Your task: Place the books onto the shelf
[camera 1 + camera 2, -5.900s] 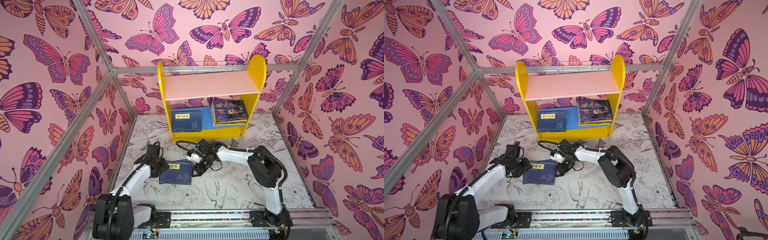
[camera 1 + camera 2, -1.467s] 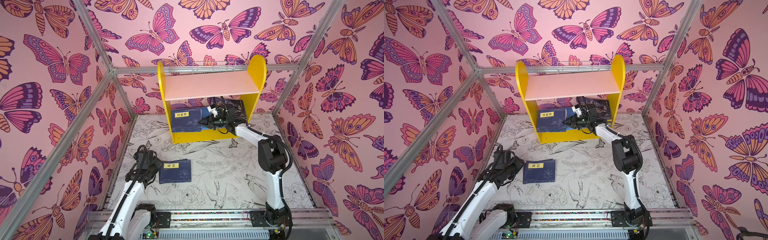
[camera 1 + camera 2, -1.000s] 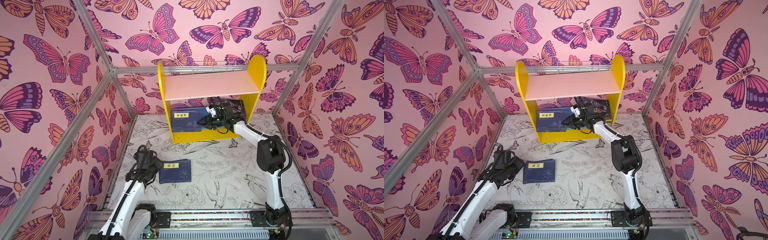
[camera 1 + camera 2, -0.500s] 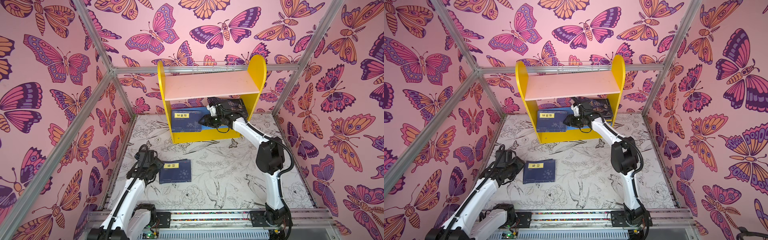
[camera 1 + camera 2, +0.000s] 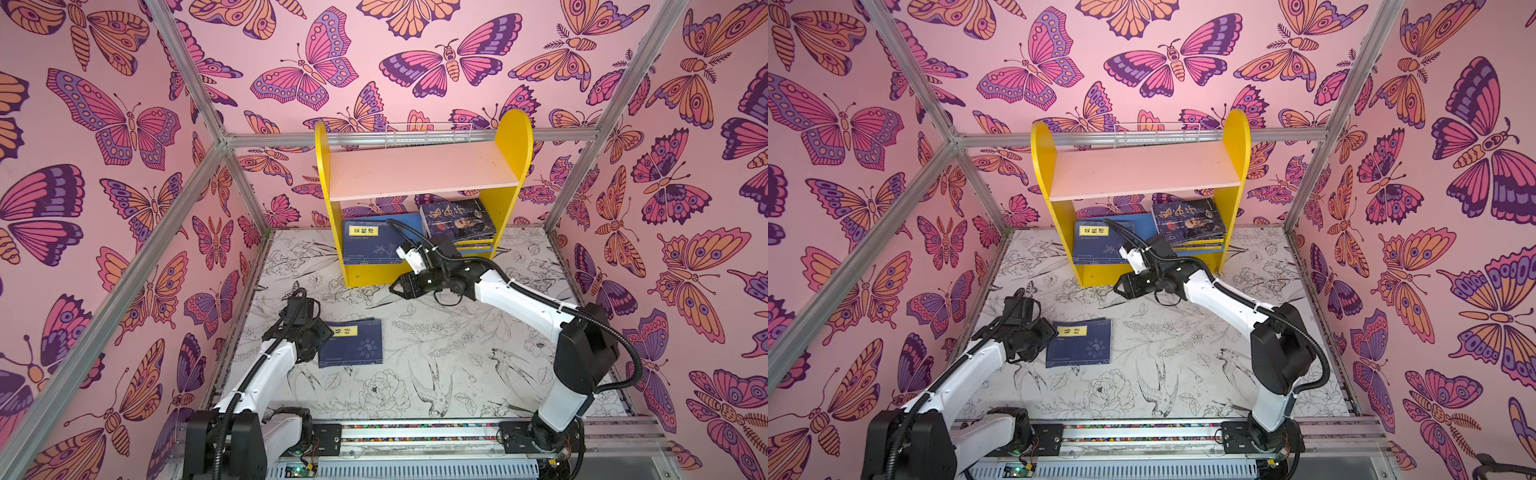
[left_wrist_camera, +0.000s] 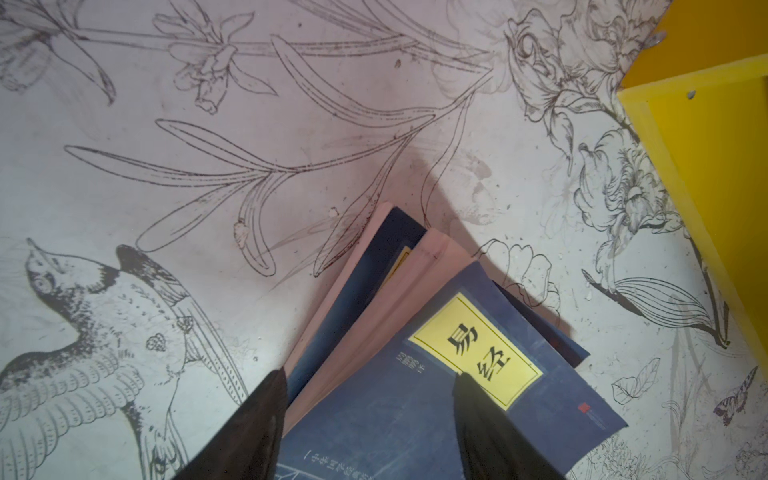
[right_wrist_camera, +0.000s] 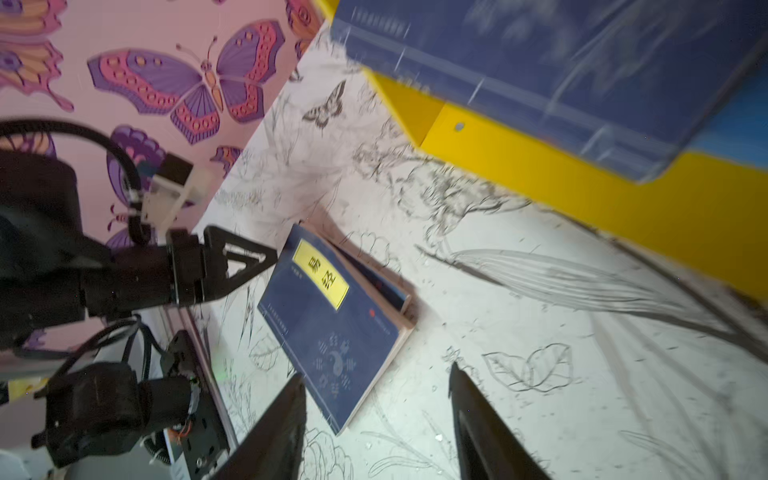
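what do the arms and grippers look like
The left arm and right arm have white tube links, black joints and black ribbed cables. The left gripper and right gripper are black, each with two tapering pointed fingers. A white bracket sits on the right wrist.

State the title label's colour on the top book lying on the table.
Yellow with black characters; the label is clearest in the left wrist view.

The right gripper (image 5: 395, 288) has pulled back out of the shelf (image 5: 514, 141), jaws parted and empty, leaving a navy book (image 5: 371, 245) there. The left gripper (image 5: 319, 338) has moved up to the floor books (image 5: 357, 345).
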Robot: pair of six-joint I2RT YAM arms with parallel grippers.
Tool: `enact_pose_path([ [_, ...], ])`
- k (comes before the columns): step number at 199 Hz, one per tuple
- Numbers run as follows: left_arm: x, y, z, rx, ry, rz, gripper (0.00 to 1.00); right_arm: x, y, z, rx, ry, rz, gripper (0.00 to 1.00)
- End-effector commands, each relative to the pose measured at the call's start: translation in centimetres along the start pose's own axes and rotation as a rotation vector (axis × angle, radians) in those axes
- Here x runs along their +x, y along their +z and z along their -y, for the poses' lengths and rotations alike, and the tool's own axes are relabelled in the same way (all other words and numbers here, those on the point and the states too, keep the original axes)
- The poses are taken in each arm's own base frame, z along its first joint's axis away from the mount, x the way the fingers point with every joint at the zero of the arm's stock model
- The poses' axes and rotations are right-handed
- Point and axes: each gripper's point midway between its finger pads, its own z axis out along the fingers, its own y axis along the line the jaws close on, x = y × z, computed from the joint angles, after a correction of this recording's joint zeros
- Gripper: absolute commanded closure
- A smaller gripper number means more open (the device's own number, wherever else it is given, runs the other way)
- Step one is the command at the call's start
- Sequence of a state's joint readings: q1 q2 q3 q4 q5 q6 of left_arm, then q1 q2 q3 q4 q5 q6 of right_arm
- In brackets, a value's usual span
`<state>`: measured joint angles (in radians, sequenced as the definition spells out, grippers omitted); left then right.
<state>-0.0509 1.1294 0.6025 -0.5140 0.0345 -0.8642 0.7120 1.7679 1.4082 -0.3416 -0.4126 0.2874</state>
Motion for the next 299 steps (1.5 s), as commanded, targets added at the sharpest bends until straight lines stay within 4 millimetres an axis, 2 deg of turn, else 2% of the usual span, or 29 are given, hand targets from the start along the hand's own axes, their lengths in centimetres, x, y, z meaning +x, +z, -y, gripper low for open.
enact_pose_path([
  [1, 0.4, 0.7, -0.9, -0.02, 0.008, -0.011, 0.34, 3.3, 2.4, 0.3, -0.035, -0.011, -0.079, 0.45],
  [39, 1.3, 2.0, -1.8, -0.041, -0.005, -0.038, 0.34, 7.6, 5.2, 0.2, -0.148, -0.004, -0.223, 0.46],
  [59, 1.7, 2.6, -1.8, -0.041, -0.002, -0.058, 0.35, 8.9, 6.2, 0.4, -0.174, 0.002, -0.29, 0.46],
  [81, 2.1, 3.3, -1.5, -0.031, 0.005, -0.091, 0.37, 9.4, 7.1, -0.2, -0.247, 0.006, -0.343, 0.46],
  [98, 2.2, 3.5, -1.1, -0.021, 0.017, -0.103, 0.45, 10.1, 8.2, -0.2, -0.264, 0.017, -0.399, 0.47],
  [114, 2.2, 3.4, -0.5, 0.002, 0.031, -0.106, 0.49, 10.4, 9.3, -0.1, -0.271, 0.021, -0.423, 0.47],
  [118, 2.6, 4.0, -0.9, -0.019, 0.035, -0.13, 0.5, 10.5, 9.6, -0.1, -0.276, 0.022, -0.428, 0.48],
  [141, 2.7, 4.1, -0.2, 0.0, 0.068, -0.145, 0.55, 10.1, 10.3, -0.3, -0.293, 0.023, -0.424, 0.48],
  [162, 2.8, 3.9, 1.1, 0.043, 0.121, -0.158, 0.55, 9.3, 10.4, -0.5, -0.295, 0.017, -0.385, 0.5],
  [214, 3.6, 3.9, 3.8, 0.103, 0.244, -0.203, 0.55, 5.0, 8.5, -0.9, -0.336, 0.088, -0.206, 0.7],
  [237, 3.7, 3.7, 4.4, 0.118, 0.264, -0.207, 0.55, 3.9, 7.5, -0.9, -0.335, 0.09, -0.157, 0.91],
  [249, 3.4, 3.4, 4.6, 0.122, 0.258, -0.197, 0.48, 3.4, 6.8, -0.8, -0.324, 0.083, -0.142, 1.0],
  [269, 2.1, 2.1, 4.9, 0.166, 0.191, -0.165, 0.31, 2.5, 4.9, -0.9, -0.354, 0.085, -0.098, 1.0],
  [276, 1.6, 1.7, 5.1, 0.193, 0.172, -0.155, 0.28, 2.1, 4.0, -1.1, -0.38, 0.092, -0.079, 1.0],
  [280, 1.0, 0.7, 5.7, 0.234, 0.171, -0.125, 0.26, 1.9, 3.4, -1.1, -0.396, 0.1, -0.069, 1.0],
  [299, -0.4, -1.5, 7.0, 0.331, 0.16, -0.066, 0.18, 0.8, 0.9, -1.9, -0.49, 0.119, -0.009, 1.0],
])
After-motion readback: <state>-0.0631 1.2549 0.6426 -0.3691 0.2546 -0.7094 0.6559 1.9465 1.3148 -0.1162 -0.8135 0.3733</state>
